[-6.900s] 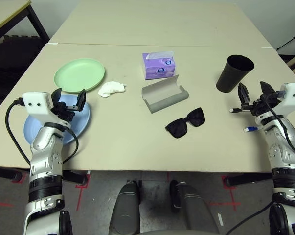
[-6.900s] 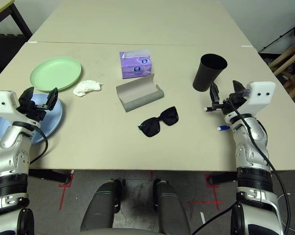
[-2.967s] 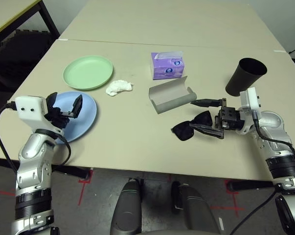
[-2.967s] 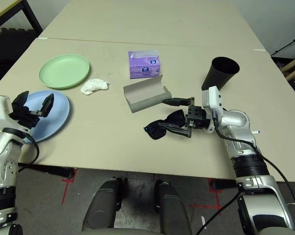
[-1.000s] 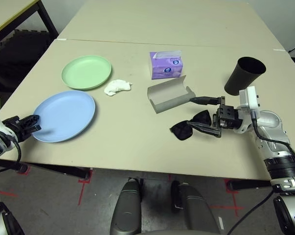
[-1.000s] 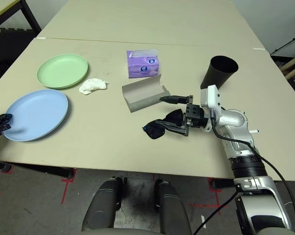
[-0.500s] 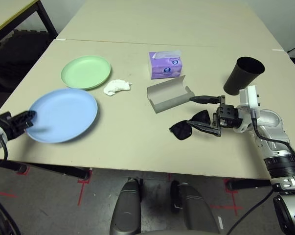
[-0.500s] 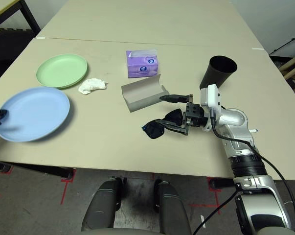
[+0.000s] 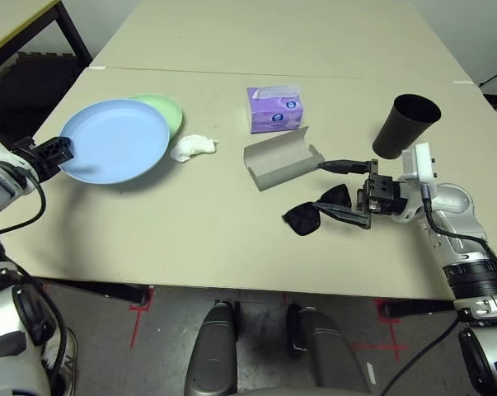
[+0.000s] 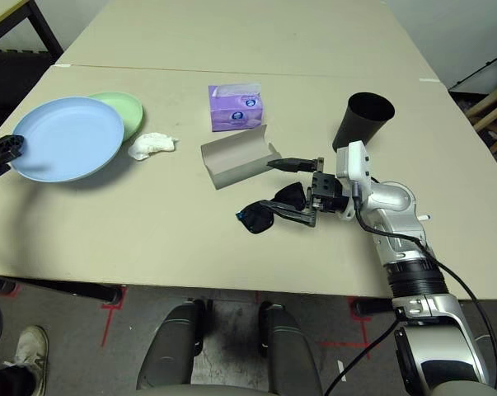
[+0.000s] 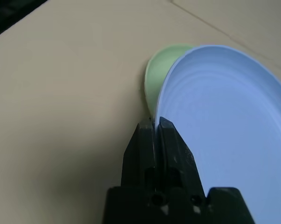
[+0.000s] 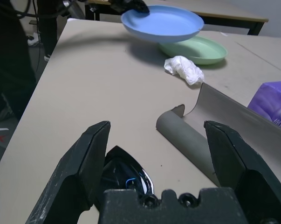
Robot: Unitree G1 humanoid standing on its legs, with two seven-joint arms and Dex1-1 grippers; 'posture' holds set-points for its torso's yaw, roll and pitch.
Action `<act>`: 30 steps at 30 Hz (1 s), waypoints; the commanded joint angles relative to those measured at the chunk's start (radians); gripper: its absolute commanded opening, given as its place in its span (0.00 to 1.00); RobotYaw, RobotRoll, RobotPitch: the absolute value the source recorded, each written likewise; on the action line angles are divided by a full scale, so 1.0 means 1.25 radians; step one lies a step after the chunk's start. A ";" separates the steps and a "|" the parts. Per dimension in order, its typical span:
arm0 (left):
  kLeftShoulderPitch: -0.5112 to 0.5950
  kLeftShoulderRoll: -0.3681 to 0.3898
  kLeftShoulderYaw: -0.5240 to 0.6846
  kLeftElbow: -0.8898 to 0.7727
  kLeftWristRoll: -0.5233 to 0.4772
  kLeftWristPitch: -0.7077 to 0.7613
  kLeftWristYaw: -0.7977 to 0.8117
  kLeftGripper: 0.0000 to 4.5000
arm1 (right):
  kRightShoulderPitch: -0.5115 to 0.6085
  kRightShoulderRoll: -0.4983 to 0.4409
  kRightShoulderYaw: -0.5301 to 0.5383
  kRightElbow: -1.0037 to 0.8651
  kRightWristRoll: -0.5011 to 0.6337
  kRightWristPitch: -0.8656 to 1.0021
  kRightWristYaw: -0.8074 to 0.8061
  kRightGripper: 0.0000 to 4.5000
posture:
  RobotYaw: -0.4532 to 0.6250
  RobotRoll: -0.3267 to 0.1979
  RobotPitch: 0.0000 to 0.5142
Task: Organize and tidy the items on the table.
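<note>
Left gripper [image 9: 57, 153] fingers pinched tight on near rim of light blue plate [image 9: 116, 140], plate lifted off surface [image 9: 190, 223], overlapping pale green plate [image 9: 167, 109] just beyond.

Right gripper [image 9: 347, 191] fingers spread wide, one above black sunglasses [image 9: 318, 211], not gripping.

Left claw [image 9: 60, 153] holds the light blue plate [image 9: 116, 140] over the pale green plate [image 9: 167, 110].
</note>
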 commanded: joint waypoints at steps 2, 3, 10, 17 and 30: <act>-0.067 -0.023 -0.019 0.108 0.043 -0.102 0.049 0.01 | 0.011 -0.004 0.002 -0.020 0.003 0.005 -0.006 1.00 | 0.59 0.62 0.30; -0.083 -0.030 -0.026 0.128 0.049 -0.119 0.056 0.01 | 0.012 -0.004 0.002 -0.021 0.003 0.006 -0.008 1.00 | 0.59 0.62 0.30; -0.183 -0.075 -0.052 0.257 0.089 -0.233 0.114 0.01 | 0.020 -0.003 0.005 -0.035 0.003 0.010 -0.017 1.00 | 0.58 0.62 0.30; -0.235 -0.092 -0.053 0.335 0.107 -0.308 0.154 0.01 | 0.030 -0.003 0.005 -0.050 0.002 0.017 -0.026 1.00 | 0.57 0.62 0.30; -0.247 -0.106 -0.052 0.369 0.118 -0.375 0.165 0.34 | 0.035 -0.008 0.003 -0.061 0.003 0.024 -0.032 1.00 | 0.57 0.62 0.30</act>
